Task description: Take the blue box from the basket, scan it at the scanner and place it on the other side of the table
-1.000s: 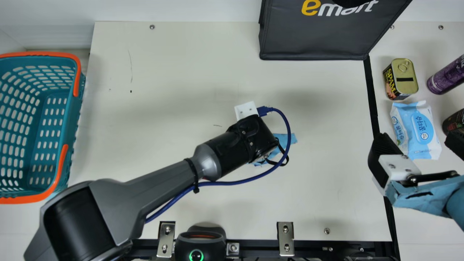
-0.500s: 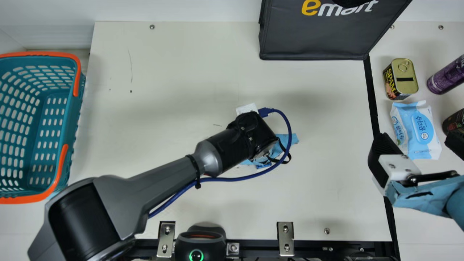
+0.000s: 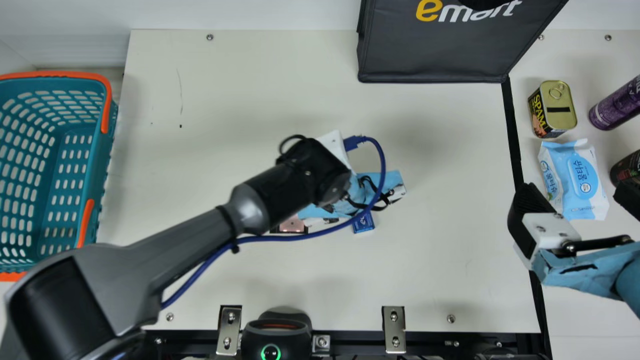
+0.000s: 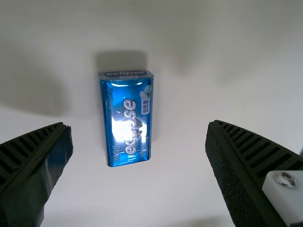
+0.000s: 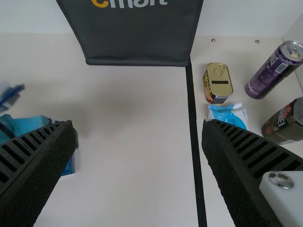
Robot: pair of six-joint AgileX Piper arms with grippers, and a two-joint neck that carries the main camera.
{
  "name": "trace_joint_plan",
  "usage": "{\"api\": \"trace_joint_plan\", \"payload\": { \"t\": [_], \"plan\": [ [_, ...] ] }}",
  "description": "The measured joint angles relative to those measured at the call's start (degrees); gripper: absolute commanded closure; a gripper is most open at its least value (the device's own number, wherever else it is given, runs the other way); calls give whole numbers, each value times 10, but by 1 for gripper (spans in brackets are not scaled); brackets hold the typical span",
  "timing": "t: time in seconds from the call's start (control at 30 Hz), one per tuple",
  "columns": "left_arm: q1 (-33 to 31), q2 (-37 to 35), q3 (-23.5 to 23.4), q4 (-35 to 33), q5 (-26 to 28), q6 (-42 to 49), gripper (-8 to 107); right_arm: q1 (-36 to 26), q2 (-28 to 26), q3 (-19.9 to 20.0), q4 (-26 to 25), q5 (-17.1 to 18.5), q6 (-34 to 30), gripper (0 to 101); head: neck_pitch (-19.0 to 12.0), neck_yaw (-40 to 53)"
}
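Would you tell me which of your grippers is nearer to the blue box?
The left one. My left gripper hovers open over the table close to the blue box, while my right gripper is well off to the box's right, by the wet wipes.

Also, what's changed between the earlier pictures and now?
The left gripper has shifted left in the main view, towards the basket. The blue box now shows more fully, clear of that gripper's open fingers; whether it was just let go, the earlier pictures don't settle. The right gripper and bag stayed put.
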Motion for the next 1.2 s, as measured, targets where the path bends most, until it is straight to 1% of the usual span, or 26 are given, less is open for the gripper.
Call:
{"api": "trace_joint_plan", "payload": {
  "t": [0.27, 0.5, 0.7, 0.8, 0.93, 1.03, 1.2],
  "plan": [
    [88, -125, 87, -62, -40, 146, 9, 0, 0, 0, 0, 0, 0, 6, 0, 0],
    [182, -242, 158, -104, -23, 288, 9, 0, 0, 0, 0, 0, 0, 6, 0, 0],
    [264, -343, 199, -121, 9, 390, 9, 0, 0, 0, 0, 0, 0, 6, 0, 0],
    [305, -389, 213, -125, 30, 435, 9, 0, 0, 0, 0, 0, 0, 6, 0, 0],
    [362, -448, 222, -108, 58, 475, 9, 0, 0, 0, 0, 1, 0, 6, 0, 0],
    [398, -490, 221, -84, 79, 490, 9, 0, 0, 0, 0, 1, 0, 6, 0, 0],
    [443, -549, 205, -32, 113, 487, 9, 0, 0, 0, 0, 1, 0, 6, 0, 0]
  ]
}}
